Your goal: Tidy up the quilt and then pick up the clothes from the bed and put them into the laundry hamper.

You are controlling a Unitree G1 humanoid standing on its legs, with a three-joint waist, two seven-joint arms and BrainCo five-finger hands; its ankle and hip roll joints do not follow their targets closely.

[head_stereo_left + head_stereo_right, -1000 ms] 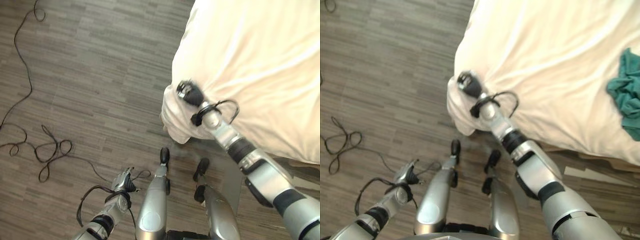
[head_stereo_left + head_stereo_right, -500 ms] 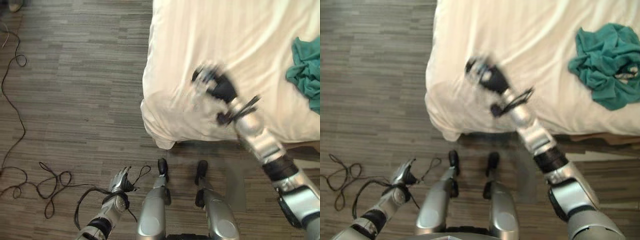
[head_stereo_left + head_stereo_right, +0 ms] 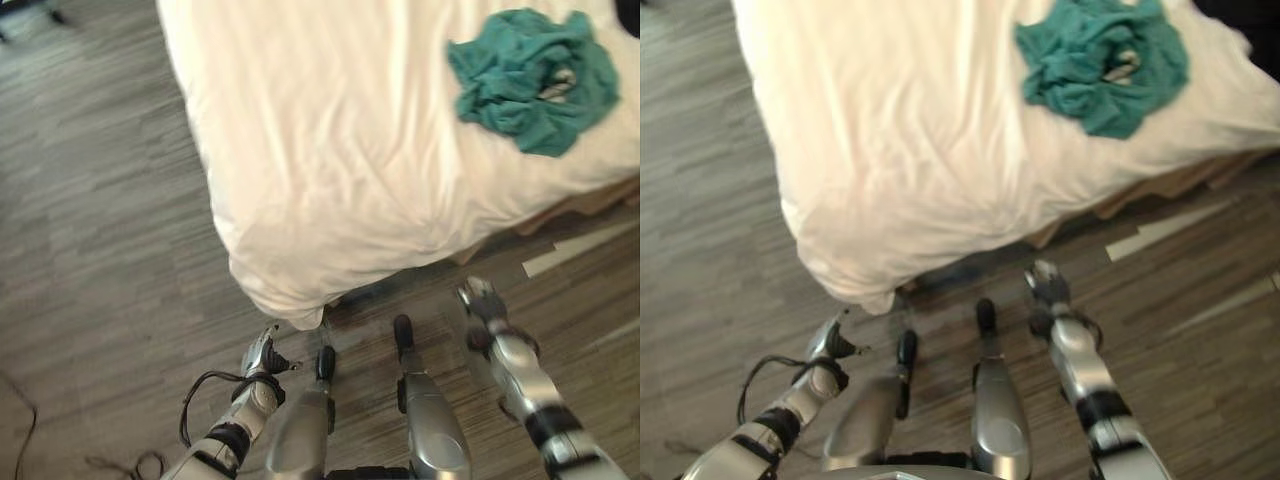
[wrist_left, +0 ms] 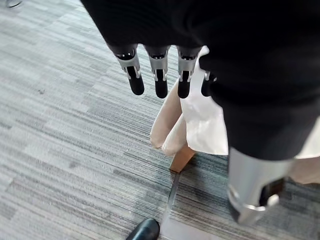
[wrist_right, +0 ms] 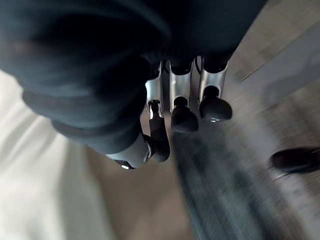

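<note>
Quilt (image 3: 330,150) cream-white; clothes (image 3: 530,75) teal; floor (image 3: 90,250) grey-brown wood-grain planks.

Both arms hang low, left hand (image 3: 260,355) and right hand (image 3: 480,305) empty (left fingers straight, right fingers curled).

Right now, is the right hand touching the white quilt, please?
Apart. In the left eye view the right hand hangs over bare floor, below the quilt edge.

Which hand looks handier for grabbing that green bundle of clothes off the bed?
Probably the right hand. It hangs empty over the floor on the same side as the teal clothes, which lie toward the bed's right. The left hand, also empty, hangs by the quilt corner, farther away.
</note>
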